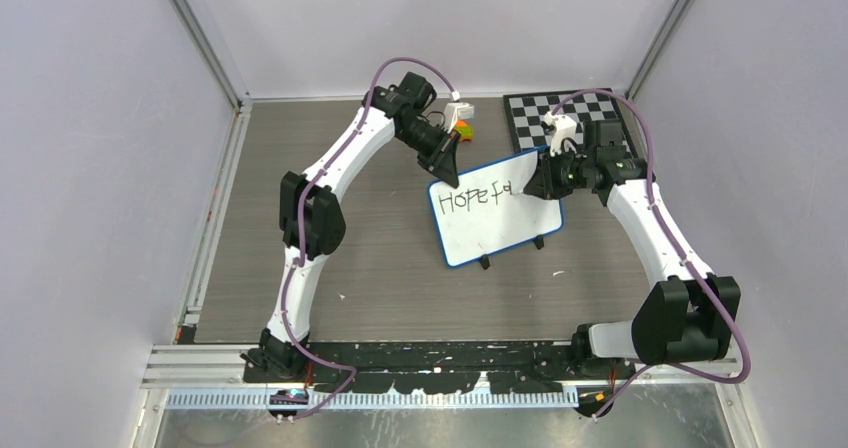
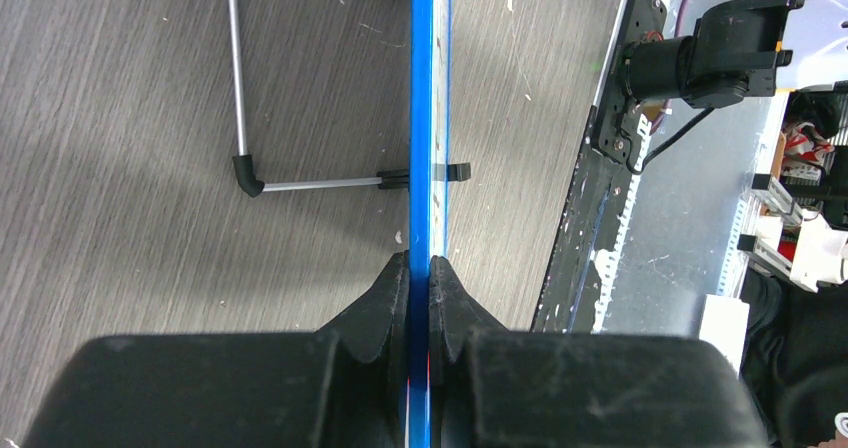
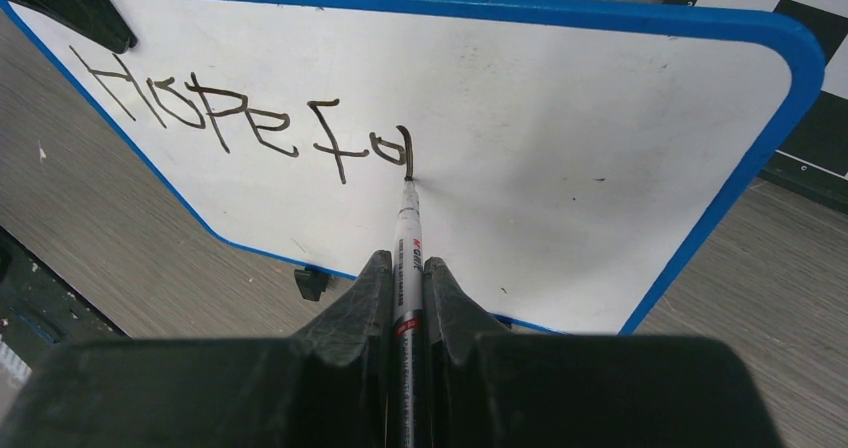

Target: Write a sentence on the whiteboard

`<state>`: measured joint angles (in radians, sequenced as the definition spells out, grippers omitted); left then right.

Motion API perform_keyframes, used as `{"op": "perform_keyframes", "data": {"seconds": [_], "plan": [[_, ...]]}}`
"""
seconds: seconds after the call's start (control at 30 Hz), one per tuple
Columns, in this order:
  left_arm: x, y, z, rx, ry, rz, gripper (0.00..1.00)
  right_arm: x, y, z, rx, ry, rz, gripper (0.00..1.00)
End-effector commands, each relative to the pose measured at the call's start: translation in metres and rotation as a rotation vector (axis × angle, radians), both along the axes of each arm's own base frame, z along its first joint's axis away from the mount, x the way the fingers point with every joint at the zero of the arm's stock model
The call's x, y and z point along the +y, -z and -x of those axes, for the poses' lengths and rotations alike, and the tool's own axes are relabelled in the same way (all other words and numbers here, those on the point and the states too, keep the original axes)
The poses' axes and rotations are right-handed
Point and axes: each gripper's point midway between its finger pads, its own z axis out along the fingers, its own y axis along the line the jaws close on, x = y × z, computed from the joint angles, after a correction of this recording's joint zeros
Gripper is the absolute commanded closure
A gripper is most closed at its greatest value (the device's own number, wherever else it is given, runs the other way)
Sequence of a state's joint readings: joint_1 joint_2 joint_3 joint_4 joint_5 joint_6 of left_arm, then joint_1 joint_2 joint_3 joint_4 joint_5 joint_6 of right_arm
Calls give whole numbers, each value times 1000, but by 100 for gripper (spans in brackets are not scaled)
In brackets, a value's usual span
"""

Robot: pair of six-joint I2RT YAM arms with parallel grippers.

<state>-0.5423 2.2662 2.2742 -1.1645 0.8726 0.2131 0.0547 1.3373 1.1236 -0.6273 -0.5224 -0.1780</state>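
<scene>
The whiteboard (image 1: 500, 223), white with a blue rim and small black feet, stands tilted on the table in the top view. Black letters "Hope fo" and a further stroke (image 3: 230, 118) run along its top. My left gripper (image 1: 446, 171) is shut on the board's top left rim, seen edge-on as a blue strip (image 2: 421, 118) in the left wrist view, between my gripper's (image 2: 420, 268) jaws. My right gripper (image 3: 405, 265) is shut on a white marker (image 3: 407, 243); its tip touches the board at the last stroke. It is at the board's upper right (image 1: 535, 183).
A black-and-white checkered board (image 1: 565, 118) lies at the back right, behind the whiteboard. Small coloured objects (image 1: 463, 128) sit at the back centre. The board's metal stand leg (image 2: 240, 88) rests on the table. Walls enclose left, back and right.
</scene>
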Motion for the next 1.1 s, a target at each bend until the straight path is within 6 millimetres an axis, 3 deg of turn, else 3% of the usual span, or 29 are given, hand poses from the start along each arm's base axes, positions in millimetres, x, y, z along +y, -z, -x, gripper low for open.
{"op": "perform_keyframes", "data": {"seconds": [0.0, 0.43, 0.7, 1.07], "plan": [[-5, 9, 11, 8, 17, -42, 100, 1, -24, -10, -79, 0, -15, 100], [-4, 10, 11, 8, 17, -42, 100, -15, -38, -37, -106, 70, -6, 100], [-5, 5, 9, -3, 16, -33, 99, -8, -43, -25, -86, 18, -30, 100], [-4, -33, 7, -34, 13, 59, 63, 9, -67, 6, -75, -77, -97, 100]]}}
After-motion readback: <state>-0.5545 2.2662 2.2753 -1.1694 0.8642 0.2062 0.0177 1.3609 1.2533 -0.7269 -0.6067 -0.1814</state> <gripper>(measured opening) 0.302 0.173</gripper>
